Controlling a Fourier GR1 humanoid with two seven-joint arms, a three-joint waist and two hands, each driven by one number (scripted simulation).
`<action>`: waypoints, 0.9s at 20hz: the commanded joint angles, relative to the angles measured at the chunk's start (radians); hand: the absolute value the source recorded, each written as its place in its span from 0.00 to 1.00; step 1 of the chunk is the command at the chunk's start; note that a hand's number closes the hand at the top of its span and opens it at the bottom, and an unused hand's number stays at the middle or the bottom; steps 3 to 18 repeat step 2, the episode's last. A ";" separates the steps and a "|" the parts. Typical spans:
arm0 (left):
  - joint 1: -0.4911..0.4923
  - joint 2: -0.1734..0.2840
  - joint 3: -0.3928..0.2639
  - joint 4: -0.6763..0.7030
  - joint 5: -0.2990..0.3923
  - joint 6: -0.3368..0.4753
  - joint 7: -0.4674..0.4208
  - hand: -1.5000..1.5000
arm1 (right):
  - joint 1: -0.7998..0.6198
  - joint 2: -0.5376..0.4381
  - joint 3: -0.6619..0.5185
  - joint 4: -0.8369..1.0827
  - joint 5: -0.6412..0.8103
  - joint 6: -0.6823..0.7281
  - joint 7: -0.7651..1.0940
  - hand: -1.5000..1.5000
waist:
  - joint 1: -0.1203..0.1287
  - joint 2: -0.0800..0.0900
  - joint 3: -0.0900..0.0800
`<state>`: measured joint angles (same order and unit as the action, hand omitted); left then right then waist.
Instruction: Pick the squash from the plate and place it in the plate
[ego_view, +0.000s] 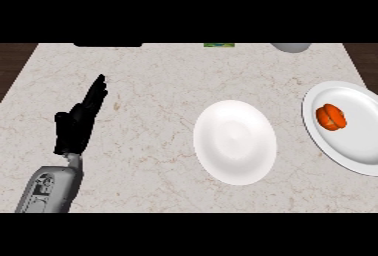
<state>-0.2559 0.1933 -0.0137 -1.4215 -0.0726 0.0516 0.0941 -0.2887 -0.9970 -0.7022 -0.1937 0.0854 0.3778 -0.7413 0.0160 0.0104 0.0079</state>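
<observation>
I see the squash (331, 117) lying on the plate at the frame's right edge (353, 150); the plate at centre (235, 142) carries nothing. Left hand (80, 120) rests at left, fingers straight and released (holding nothing); right hand is out of view, so no grasp is possible to confirm

Orange-red squash (331, 117) glows against its white plate (354, 150) at the right, and a second plate (235, 142), plain white, sits mid-counter. The counter (155, 75) shows pale beige marble with thin brownish veins. The left hand (77, 122) is black on a grey forearm (50, 190). Dark brown wood (15, 65) edges both sides.
</observation>
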 joint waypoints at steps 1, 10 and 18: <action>0.003 0.010 0.022 -0.006 0.011 -0.004 -0.001 0.50 | 0.043 -0.019 -0.004 0.020 -0.001 0.057 -0.072 0.00 | 0.001 -0.001 0.000; -0.011 0.007 0.007 -0.038 0.011 -0.010 0.046 0.50 | 0.039 -0.044 0.002 0.019 0.006 0.060 -0.050 0.00 | 0.003 -0.003 0.001; -0.011 0.007 0.007 -0.038 0.011 -0.010 0.046 0.50 | 0.039 -0.044 0.002 0.019 0.006 0.060 -0.050 0.00 | 0.003 -0.003 0.001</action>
